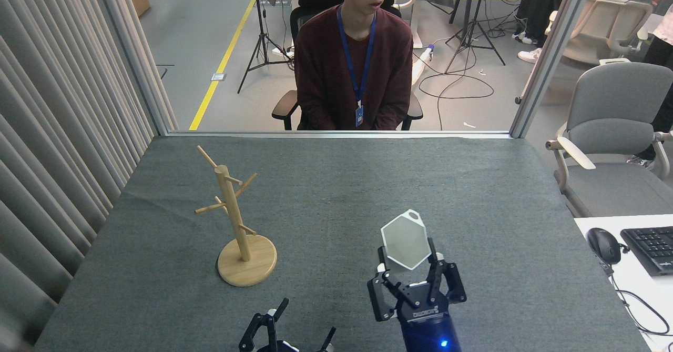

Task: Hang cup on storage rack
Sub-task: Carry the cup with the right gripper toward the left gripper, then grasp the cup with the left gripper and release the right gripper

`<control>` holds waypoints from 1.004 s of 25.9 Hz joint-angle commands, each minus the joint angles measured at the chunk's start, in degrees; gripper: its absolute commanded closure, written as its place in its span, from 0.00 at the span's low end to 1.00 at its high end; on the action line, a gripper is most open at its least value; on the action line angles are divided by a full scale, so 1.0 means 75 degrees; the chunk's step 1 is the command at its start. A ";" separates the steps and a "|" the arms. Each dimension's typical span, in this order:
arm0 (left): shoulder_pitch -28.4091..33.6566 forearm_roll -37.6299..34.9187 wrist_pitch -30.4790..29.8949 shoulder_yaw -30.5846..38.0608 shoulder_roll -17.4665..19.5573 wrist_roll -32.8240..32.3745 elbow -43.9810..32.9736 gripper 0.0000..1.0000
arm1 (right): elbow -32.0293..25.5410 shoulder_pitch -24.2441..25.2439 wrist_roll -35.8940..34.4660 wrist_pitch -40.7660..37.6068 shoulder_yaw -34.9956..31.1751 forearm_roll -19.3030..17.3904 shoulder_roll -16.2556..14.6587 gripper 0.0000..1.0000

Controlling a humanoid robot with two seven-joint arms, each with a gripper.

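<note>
Head view: one cup is being held clenched in the right gripper, raised above the table, well apart from the one storage rack at left. Transport is judged underway; next, the cup is to be handed over to the left gripper. Left gripper is hanging released, empty.
</note>
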 commanded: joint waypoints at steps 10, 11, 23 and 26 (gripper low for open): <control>-0.0191 -0.0022 -0.0005 -0.0095 -0.0012 -0.0008 0.0079 0.01 | -0.0064 0.0651 0.0029 0.0097 0.1228 0.1020 0.0556 0.39; -0.0191 -0.0022 -0.0005 -0.0095 -0.0024 -0.0008 0.0067 0.01 | -0.0064 0.0662 0.0017 0.0109 0.1310 0.1055 0.0545 0.39; -0.0203 -0.0010 -0.0005 -0.0095 -0.0001 0.0003 0.0008 0.01 | 0.0053 0.0897 -0.0124 0.0449 0.2025 0.1301 0.0486 0.39; -0.0238 -0.0010 -0.0005 -0.0095 -0.0001 0.0003 0.0008 0.01 | 0.0077 0.1026 -0.0206 0.0449 0.2048 0.1301 0.0451 0.39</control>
